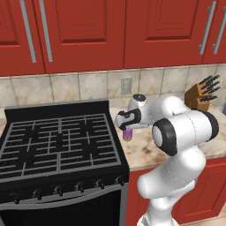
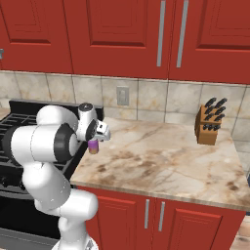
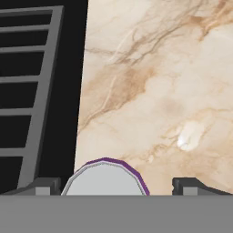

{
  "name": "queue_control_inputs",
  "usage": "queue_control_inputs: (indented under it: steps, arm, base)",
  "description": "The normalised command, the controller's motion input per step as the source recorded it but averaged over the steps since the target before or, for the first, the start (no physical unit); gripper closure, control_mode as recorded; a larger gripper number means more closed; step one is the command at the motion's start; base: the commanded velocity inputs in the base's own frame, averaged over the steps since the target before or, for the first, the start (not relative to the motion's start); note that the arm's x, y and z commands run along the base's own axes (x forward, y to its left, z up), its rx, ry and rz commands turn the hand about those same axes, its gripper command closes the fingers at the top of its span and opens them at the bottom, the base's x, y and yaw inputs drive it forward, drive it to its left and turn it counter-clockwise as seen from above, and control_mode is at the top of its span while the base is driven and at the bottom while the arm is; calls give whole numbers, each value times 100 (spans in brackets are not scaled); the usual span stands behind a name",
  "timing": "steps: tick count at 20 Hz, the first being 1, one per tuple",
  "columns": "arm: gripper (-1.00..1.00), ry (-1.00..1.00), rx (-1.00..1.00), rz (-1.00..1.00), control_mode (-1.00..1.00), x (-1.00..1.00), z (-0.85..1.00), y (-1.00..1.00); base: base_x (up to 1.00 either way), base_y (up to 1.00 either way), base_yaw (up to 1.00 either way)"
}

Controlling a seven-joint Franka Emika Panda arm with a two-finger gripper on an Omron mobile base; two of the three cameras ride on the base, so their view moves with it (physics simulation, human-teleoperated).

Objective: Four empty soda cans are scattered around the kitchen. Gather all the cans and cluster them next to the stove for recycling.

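A purple soda can (image 1: 128,134) (image 2: 93,146) stands upright on the beige counter (image 2: 161,151), right beside the black stove (image 1: 57,141) (image 2: 13,122). My gripper (image 1: 128,129) (image 2: 93,140) hangs straight above it, pointing down. In the hand view the can's silvery top (image 3: 105,179) lies between the two fingertips (image 3: 43,186), which stand wide apart, with bare counter showing between the can and the right one. The gripper (image 3: 113,187) is open and holds nothing. The stove's grate (image 3: 36,91) runs along the left of that view.
A wooden knife block (image 1: 201,95) (image 2: 207,126) stands at the back right of the counter (image 1: 145,148). A wall outlet (image 1: 126,86) (image 2: 122,95) sits on the tiled backsplash. Red cabinets hang above and line the front below.
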Motion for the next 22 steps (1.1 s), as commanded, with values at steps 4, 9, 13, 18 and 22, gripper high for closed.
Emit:
queue_control_inputs:
  steps: [4, 9, 13, 18, 22]
  arm:
    - [-100, 5, 0, 0, -100, -6, 51, 0]
    - [-100, -1, 0, 1, -100, -63, 47, -5]
    - [-100, -7, 0, 4, -100, -100, 26, -12]
    - [-100, -2, 0, 7, -100, -100, 33, -19]
    - [-100, 0, 0, 10, -100, -98, 29, -18]
  base:
    - [0, 0, 0]
    - [0, 0, 0]
    - [0, 0, 0]
    - [0, 0, 0]
    - [0, 0, 0]
